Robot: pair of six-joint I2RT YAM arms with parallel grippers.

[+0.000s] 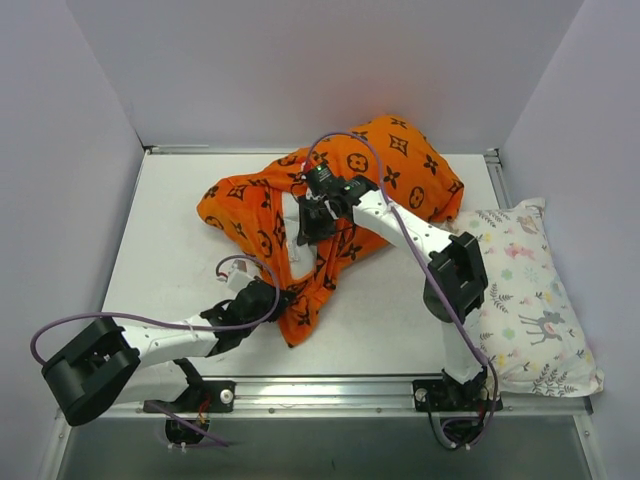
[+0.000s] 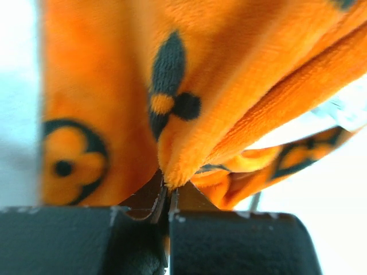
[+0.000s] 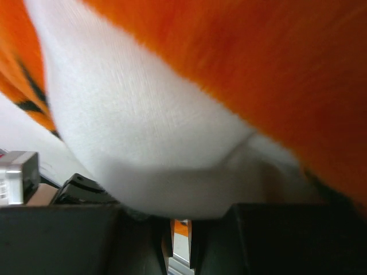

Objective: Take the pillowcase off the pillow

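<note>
The orange pillowcase with black motifs lies bunched in the middle of the table, a flap trailing toward the near edge. A strip of the white pillow shows at its open side. My left gripper is shut on a fold of the trailing pillowcase edge, seen close up in the left wrist view, where the pillowcase fills much of the frame. My right gripper sits at the opening, its jaws almost closed on the pillow, which bulges over them under the pillowcase. The blue tag is hidden.
A white pillow printed with pastel animals lies along the right edge of the table. Grey walls close in the left, back and right sides. A metal rail runs along the near edge by the arm bases.
</note>
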